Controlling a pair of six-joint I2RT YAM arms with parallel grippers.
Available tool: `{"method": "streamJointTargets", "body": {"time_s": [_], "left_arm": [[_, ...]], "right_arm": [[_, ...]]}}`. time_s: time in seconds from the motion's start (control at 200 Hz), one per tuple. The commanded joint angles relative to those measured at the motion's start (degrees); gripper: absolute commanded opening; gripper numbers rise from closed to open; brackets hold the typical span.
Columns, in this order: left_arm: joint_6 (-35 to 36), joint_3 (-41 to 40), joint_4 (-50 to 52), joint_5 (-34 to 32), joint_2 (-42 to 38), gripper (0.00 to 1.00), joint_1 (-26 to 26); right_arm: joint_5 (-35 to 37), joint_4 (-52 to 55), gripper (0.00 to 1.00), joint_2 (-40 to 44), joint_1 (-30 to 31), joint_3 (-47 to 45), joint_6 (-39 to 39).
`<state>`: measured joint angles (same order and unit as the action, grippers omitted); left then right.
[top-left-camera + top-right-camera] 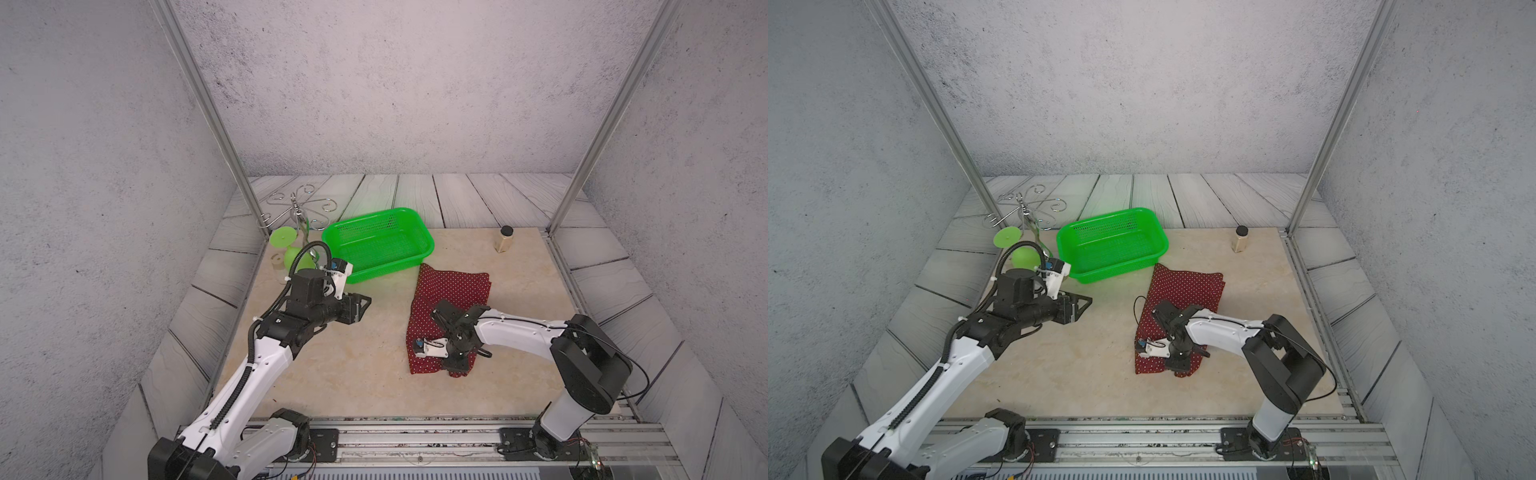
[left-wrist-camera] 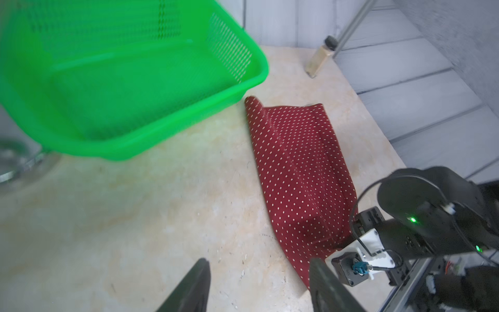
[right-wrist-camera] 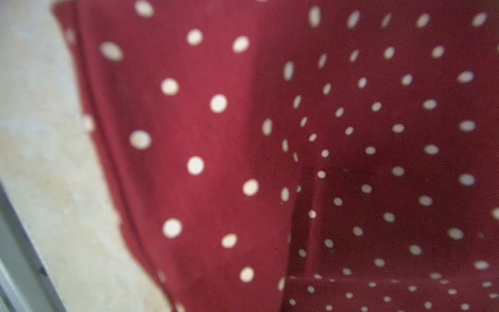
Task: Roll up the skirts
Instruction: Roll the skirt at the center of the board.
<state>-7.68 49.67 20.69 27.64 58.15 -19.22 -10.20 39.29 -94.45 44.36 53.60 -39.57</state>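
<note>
One red dotted skirt under the right pincer, beside green basket

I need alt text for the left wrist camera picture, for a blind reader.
A dark red polka-dot skirt lies on the beige tabletop, one end hidden by the right arm. A green mesh basket stands close beside it, and a black-capped bottle farther off.

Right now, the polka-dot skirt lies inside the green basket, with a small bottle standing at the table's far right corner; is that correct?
Not quite: the skirt lies on the table beside the green basket, not inside it, as both top views show. The bottle is as stated.
</note>
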Motion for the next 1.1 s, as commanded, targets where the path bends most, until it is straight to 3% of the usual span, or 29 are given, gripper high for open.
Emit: {"method": "streamJointTargets", "body": {"time_s": [0.0, 0.185, 0.265, 0.325, 0.465, 0.56, 0.62, 0.801, 0.966, 1.096], "left_arm": [[19.4, -1.2, 1.8, 14.1, 0.5, 0.60, 0.0], [28.8, -8.1, -3.6, 22.3, -4.3, 0.61, -1.7], [40.1, -13.9, -7.4, 31.0, -6.5, 0.62, -3.1], [48.1, -16.8, -7.1, 33.4, -7.3, 0.64, -6.7], [55.4, -19.1, -6.8, 21.5, -5.5, 0.65, -20.3], [57.4, -22.3, -13.7, 10.9, -3.6, 0.67, -27.4], [57.0, -22.9, -17.8, 6.2, -1.6, 0.67, -28.7], [55.1, -22.3, -28.8, 1.4, 5.2, 0.68, -29.2], [53.9, -20.8, -34.9, 0.0, 14.4, 0.67, -32.6], [52.6, -22.5, -39.6, -3.6, 17.6, 0.65, -35.3]], "right_arm": [[-6.7, 7.0, 0.00, 1.0, -2.2, -3.2, -7.1], [-16.7, 13.8, 0.00, -4.0, -7.3, 1.2, -8.8], [-24.3, 21.7, 0.00, -10.9, -10.1, 6.6, -10.4], [-29.2, 27.2, 0.00, -15.9, -11.7, 10.7, -12.2], [-33.9, 32.8, 0.00, -21.2, -14.8, 15.5, -12.8], [-34.2, 33.2, 0.00, -23.0, -15.9, 16.5, -11.7], [-33.7, 33.4, 0.00, -24.2, -15.9, 17.1, -10.9], [-31.7, 33.4, 0.00, -26.8, -15.9, 19.0, -9.0], [-24.8, 29.5, 0.00, -26.7, -15.4, 19.7, -2.8], [-16.4, 20.6, 0.00, -21.8, -13.7, 15.6, 3.2]]}}
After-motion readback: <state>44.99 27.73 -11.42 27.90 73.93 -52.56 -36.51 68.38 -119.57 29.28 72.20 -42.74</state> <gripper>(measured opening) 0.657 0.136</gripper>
